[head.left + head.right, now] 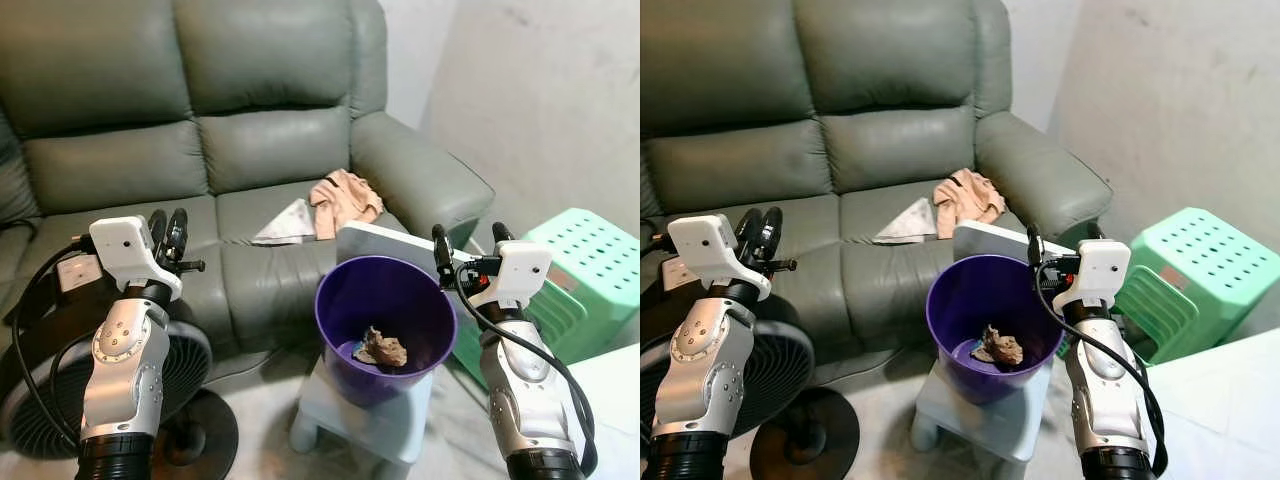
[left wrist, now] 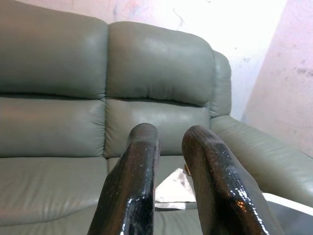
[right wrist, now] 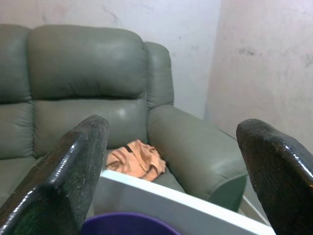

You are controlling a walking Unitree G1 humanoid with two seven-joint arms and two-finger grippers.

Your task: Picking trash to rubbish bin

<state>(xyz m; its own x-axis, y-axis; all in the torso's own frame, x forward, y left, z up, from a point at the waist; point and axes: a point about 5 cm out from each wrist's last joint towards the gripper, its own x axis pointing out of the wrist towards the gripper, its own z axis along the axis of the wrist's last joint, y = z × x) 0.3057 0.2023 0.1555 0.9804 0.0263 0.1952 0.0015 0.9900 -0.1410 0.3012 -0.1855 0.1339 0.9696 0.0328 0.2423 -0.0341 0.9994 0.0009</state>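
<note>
Nearest, two silver arms raised at either side. Left gripper point(image 1: 168, 228) held up over the sofa seat edge, fingers point(image 2: 132, 186) close together with a narrow gap, holding nothing. Right gripper point(image 1: 470, 244) just beside the far right rim of the bin, fingers point(image 3: 68, 181) spread wide, also holding nothing.

Between the arms, a purple bin point(image 1: 340, 300) standing on a small pale stool point(image 1: 350, 425). At the bottom of the bin, a crumpled brown piece of trash point(image 1: 383, 348), lying on something pale blue, too small to tell what.

Behind the bin, touching or just over its far rim, a flat white board point(image 1: 375, 240). Beyond that, a grey-green leather sofa point(image 1: 120, 160). On its right seat cushion, a white paper sheet point(image 1: 288, 224) just beside a bunched peach cloth point(image 1: 343, 200); touching or not, cannot tell.

Right of the bin, a green plastic stool point(image 1: 585, 265) with a perforated top, near the wall. Low on the left, a black floor fan point(image 1: 40, 410) behind the left arm, with a white socket strip point(image 1: 78, 272) above it
</note>
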